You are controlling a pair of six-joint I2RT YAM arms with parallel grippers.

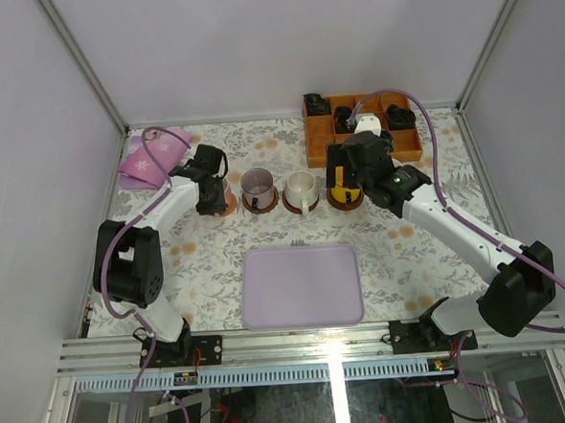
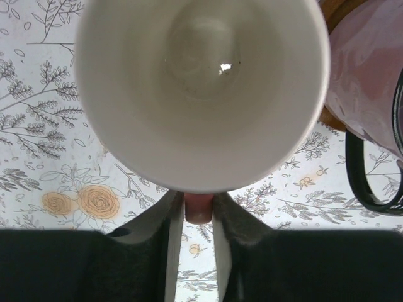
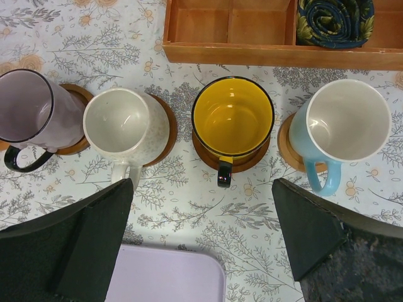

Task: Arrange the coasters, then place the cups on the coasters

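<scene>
Left gripper [image 2: 198, 211] clenched on the handle of the pink cup [image 2: 201, 94], purple cup [image 2: 371, 75] just beside; right gripper [image 3: 203, 189] released above the yellow cup [image 3: 233, 119], which stands on one of the coasters [image 3: 250, 162], wooden box [image 3: 252, 53] behind; the arm hides the blue cup [image 3: 346, 119] from the top view

**BENCH: WHAT'S LYING ON IT**

My bench [image 1: 209, 264] has a floral-print top, grey sprigs w/ orange blooms. Directly on it: round brown coasters [image 3: 170, 129] in a L-to-R row across the middle, side by side, not touching. Lavender tray [image 1: 301, 285] sits centre, near my bases. Orange wooden box [image 1: 320, 142] at far edge, just behind the row's right end. Pink patterned item [image 1: 145, 162] in far-left corner.
</scene>
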